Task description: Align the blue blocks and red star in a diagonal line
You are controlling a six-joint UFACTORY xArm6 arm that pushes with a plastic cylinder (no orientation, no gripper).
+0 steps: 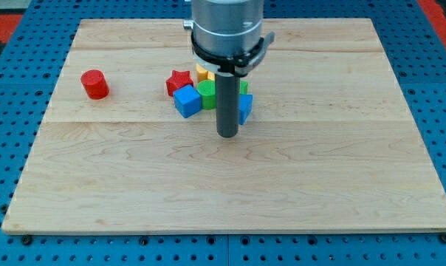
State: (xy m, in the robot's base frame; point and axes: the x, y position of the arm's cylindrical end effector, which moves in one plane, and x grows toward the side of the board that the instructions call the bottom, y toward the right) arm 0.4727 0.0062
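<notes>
A blue cube (187, 100) sits left of centre on the wooden board. A red star (179, 81) touches it at its upper left. A second blue block (245, 108) shows only partly behind my rod, on its right. My tip (227, 135) rests on the board just below this cluster, right of the blue cube and beside the second blue block. Whether the tip touches that block cannot be told.
A green block (207, 93) and a yellow block (203, 72) sit in the same cluster, partly hidden by the rod. A red cylinder (95, 84) stands alone at the view's left. The wooden board (230, 192) lies on a blue pegboard.
</notes>
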